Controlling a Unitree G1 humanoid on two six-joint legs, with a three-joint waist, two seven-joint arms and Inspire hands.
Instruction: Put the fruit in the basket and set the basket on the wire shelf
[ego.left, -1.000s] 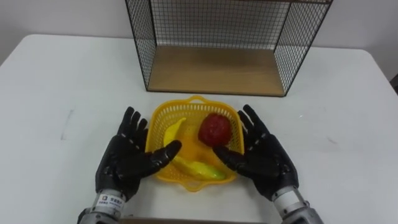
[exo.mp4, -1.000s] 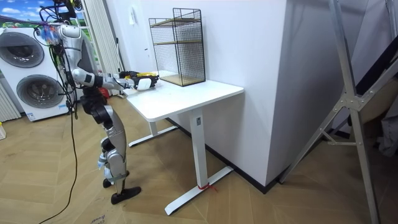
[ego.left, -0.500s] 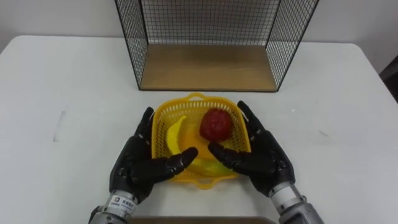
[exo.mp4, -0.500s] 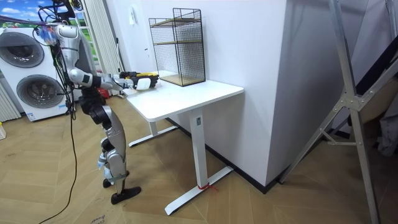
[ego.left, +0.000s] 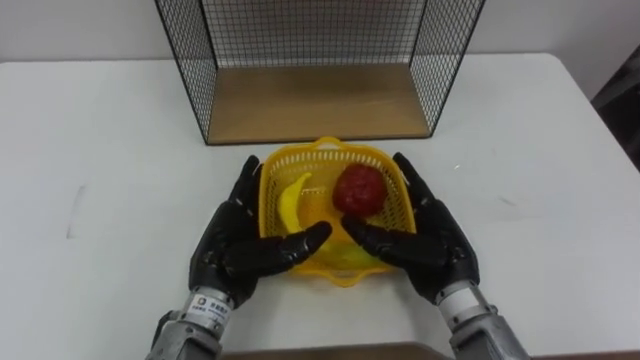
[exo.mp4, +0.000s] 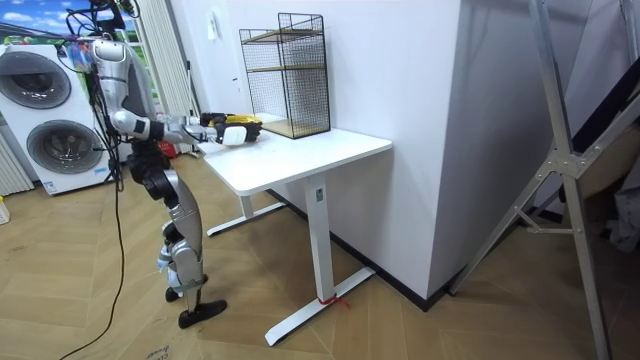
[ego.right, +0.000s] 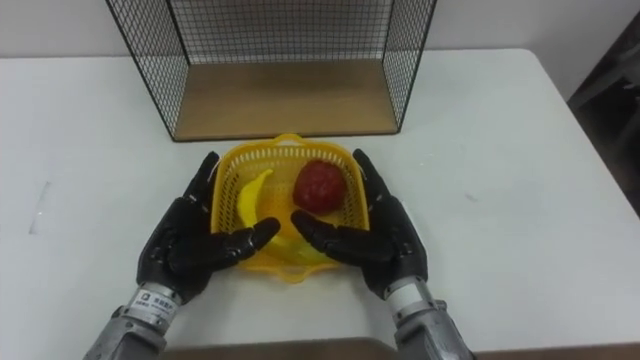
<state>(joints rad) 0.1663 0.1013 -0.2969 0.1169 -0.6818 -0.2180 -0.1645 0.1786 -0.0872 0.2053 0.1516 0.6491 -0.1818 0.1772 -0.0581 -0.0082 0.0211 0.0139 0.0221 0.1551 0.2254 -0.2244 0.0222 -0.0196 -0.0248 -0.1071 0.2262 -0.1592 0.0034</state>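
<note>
A yellow plastic basket (ego.left: 326, 147) sits on the white table just in front of the wire shelf (ego.left: 310, 100). In it lie a banana (ego.left: 290, 198) and a red fruit (ego.left: 360, 190). A yellow-green fruit (ego.right: 300, 250) at the front is partly hidden by my thumbs. My left hand (ego.left: 235, 245) lies against the basket's left side and my right hand (ego.left: 435, 240) against its right side. The fingers are straight, and both thumbs reach over the front rim. In the room view I stand at the table's end with both arms stretched to the basket (exo.mp4: 240, 128).
The wire shelf (exo.mp4: 285, 75) has black mesh walls, a wooden floor and an open front facing me. White table (ego.left: 90, 150) spreads on both sides. Two washing machines (exo.mp4: 50, 120) stand behind me at the room view's left.
My hands stayed at the basket's sides. The basket moved to the right, still close to the shelf's open front. The view shifted too.
</note>
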